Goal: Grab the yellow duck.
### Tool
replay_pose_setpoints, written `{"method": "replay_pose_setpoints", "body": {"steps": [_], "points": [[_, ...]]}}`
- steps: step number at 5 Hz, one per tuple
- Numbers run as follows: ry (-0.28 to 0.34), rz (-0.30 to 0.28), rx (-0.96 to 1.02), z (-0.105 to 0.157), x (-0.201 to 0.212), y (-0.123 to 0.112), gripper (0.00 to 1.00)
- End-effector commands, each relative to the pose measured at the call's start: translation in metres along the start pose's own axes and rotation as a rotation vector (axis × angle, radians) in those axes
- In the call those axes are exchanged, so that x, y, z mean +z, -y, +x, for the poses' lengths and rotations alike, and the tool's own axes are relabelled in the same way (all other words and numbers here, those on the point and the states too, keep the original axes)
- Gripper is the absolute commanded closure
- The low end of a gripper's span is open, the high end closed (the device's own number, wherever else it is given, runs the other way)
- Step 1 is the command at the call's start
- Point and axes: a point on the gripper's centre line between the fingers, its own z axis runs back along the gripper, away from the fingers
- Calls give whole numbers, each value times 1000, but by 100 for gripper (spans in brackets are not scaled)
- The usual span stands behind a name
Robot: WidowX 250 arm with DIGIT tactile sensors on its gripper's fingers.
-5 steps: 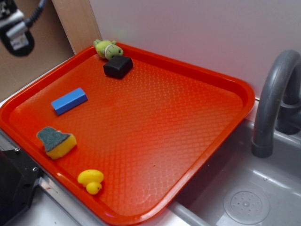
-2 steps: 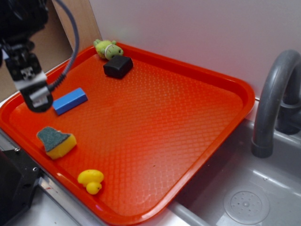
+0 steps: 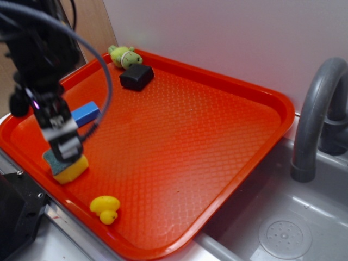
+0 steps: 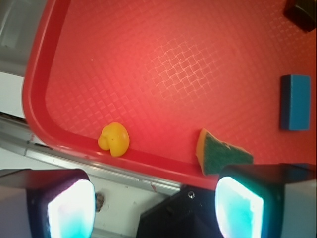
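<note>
- The fingers [image 4: 153,208] are wide apart, holding nothing.
- The yellow duck [image 4: 114,139] sits ahead between them, touching the red tray [image 4: 54,74] wall.
- The sponge [image 3: 69,167] is partly hidden behind them.

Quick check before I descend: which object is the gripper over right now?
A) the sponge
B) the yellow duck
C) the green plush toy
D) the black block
A: the gripper overlaps the sponge, while the yellow duck lies apart nearer the tray's front rim.
</note>
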Motion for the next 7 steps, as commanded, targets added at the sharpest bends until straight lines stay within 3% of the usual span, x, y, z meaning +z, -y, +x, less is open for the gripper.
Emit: {"method": "replay_pose_setpoints", "body": {"steps": [1,4,5,7], "points": [[-29,97,-54,15,-49,34,0],[-114,159,-43,5,-97,29,2],[-113,153,-39,2,-94,28,100],[-111,114,-6,-1,-78,26,100]]}}
